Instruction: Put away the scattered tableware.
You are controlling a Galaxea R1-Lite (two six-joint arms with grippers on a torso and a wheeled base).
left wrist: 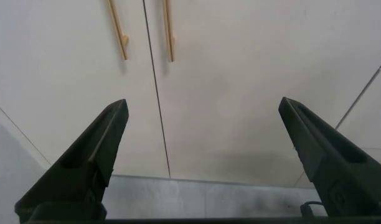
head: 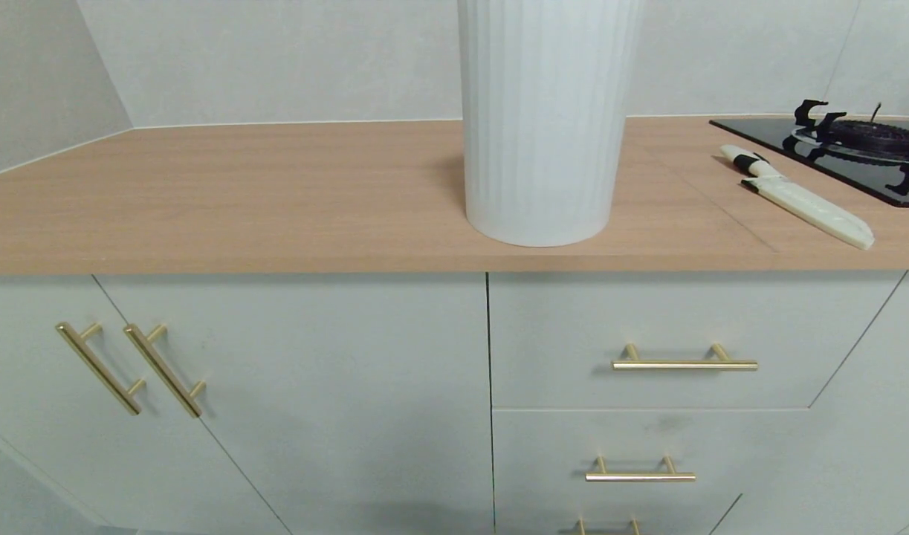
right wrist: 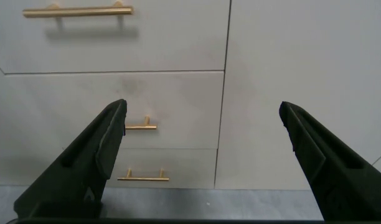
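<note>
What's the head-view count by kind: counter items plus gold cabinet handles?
White ribbed container: 1
White-bladed knife: 1
Gas hob: 1
Gold door handles: 2
Gold drawer handles: 3 (the lowest is cut off by the frame edge)
Total: 8

A kitchen: wooden countertop (head: 276, 193), gas hob (head: 848, 148), knife (head: 796, 197), drawers with brass handles (head: 684, 364)

A: Where does your view fall short?
B: You lose the top of the white container (head: 543, 134) past the upper edge, and the stove (head: 814, 148) is clipped on the right.
</note>
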